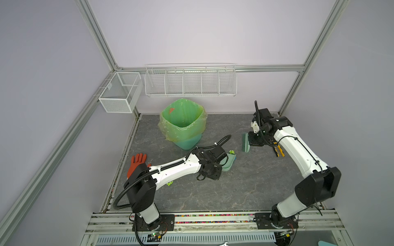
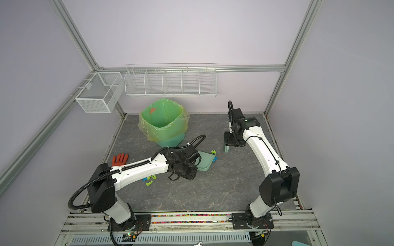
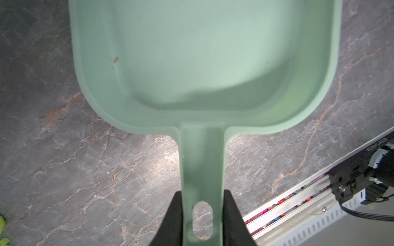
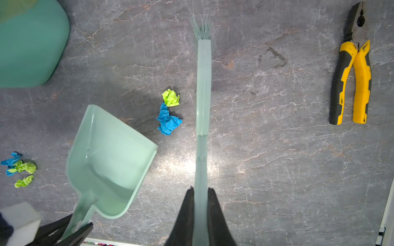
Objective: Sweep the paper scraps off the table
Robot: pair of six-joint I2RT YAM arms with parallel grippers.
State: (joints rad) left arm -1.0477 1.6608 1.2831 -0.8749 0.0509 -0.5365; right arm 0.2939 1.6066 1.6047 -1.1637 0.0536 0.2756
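Paper scraps (image 4: 169, 112), blue and lime green, are found on the table (image 4: 277, 159) between the open edge of the dustpan (image 4: 106, 161) and the brush (image 4: 203, 85); a further cluster (image 4: 20, 168) is noted on the dustpan's other side, near the left arm (image 2: 138, 172). Left gripper (image 3: 202, 198) is clenched on the dustpan handle; right gripper (image 4: 200, 191) is clamped on the brush handle. Pliers (image 4: 351, 85) are recorded well apart, beyond the brush; a lined bin (image 1: 188, 143) is seen behind the dustpan.
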